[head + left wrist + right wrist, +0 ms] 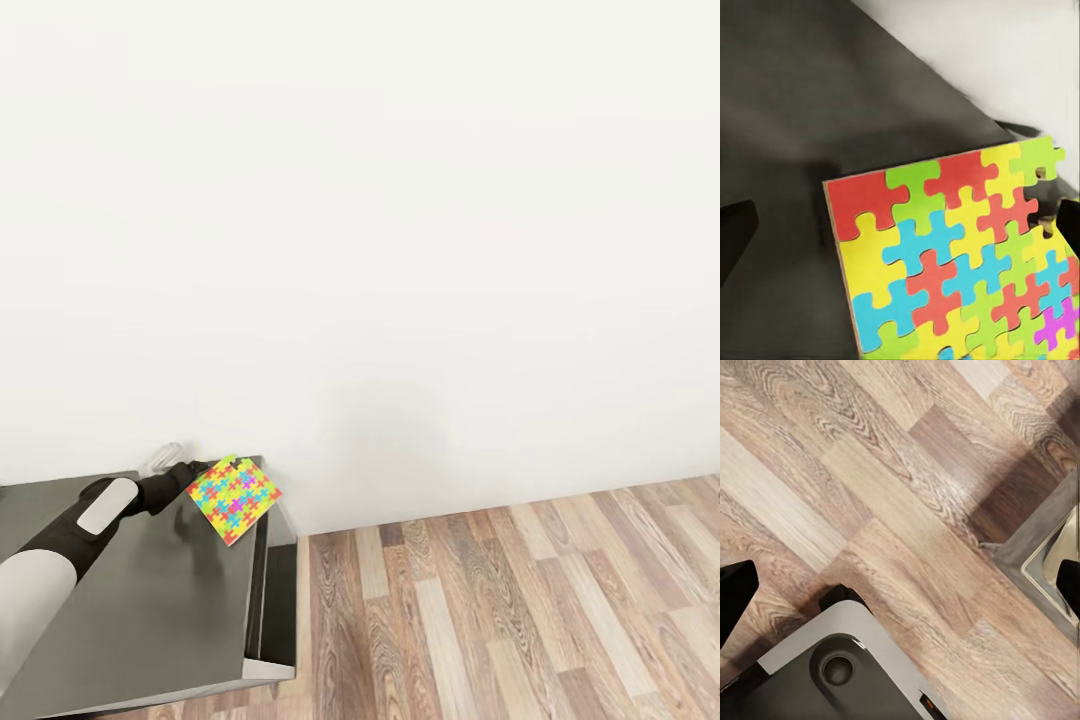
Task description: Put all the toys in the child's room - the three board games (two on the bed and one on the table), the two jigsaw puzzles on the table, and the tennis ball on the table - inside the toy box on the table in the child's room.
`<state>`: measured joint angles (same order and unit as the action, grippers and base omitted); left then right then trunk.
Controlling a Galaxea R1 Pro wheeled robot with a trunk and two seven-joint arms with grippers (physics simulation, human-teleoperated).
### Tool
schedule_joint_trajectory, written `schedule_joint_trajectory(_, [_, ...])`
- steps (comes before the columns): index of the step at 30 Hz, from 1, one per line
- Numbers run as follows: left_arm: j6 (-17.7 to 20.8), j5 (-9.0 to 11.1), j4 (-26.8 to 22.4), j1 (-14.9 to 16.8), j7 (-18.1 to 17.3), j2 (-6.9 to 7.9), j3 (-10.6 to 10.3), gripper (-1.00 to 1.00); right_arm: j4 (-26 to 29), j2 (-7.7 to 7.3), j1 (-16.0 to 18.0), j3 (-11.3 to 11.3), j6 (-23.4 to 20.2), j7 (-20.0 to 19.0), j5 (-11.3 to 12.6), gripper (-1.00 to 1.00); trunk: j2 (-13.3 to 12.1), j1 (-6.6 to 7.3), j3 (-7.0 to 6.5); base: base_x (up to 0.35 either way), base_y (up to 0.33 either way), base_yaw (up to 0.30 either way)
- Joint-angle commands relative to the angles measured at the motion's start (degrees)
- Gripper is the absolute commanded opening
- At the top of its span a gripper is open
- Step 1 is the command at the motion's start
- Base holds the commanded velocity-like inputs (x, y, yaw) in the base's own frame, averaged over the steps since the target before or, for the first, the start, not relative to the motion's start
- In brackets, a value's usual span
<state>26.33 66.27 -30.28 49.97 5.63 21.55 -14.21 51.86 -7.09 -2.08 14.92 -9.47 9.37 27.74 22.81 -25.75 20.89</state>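
Over the table (130, 610), outstretched left arm (70, 545).

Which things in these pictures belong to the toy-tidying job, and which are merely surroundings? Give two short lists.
Belong to the job:
- jigsaw puzzle, multicoloured
- left gripper, at the puzzle's edge
- dark table, where the puzzle lies

Merely surroundings:
- wooden floor
- white wall
- robot's base

We see a matt dark grey table (170, 610), a smooth bright cardboard-looking puzzle (234, 497), grainy wood-plank floor (520, 610) and a plain matt white wall (400, 250).
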Motion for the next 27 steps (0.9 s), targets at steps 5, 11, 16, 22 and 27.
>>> schedule_joint_trajectory(5, [0.0,0.6,-0.1,0.0,0.5,0.07,-0.4,1.00,0.2,-0.02,0.0,-0.1,-0.3,0.3,0.5,1.00,0.1,-0.04,0.09,0.000,-0.156,0.000])
schedule_joint_trajectory(11, [0.0,0.6,-0.1,0.0,0.5,0.07,-0.4,1.00,0.2,-0.02,0.0,-0.1,-0.3,0.3,0.5,1.00,0.1,-0.04,0.09,0.000,-0.023,0.000])
schedule_joint_trajectory(16, [0.0,0.6,-0.1,0.0,0.5,0.07,-0.4,1.00,0.2,-0.02,0.0,-0.1,-0.3,0.3,0.5,1.00,0.1,-0.04,0.09,0.000,-0.004,0.000])
schedule_joint_trajectory(22, [0.0,0.6,-0.1,0.0,0.5,0.07,-0.4,1.00,0.2,0.02,0.0,-0.1,-0.3,0.3,0.5,1.00,0.1,-0.04,0.09,0.000,-0.091,0.000])
schedule_joint_trajectory(27, [0.0,0.6,-0.1,0.0,0.5,0.07,-0.4,1.00,0.2,0.01,0.0,-0.1,-0.3,0.3,0.5,1.00,0.1,-0.04,0.09,0.000,-0.096,0.000])
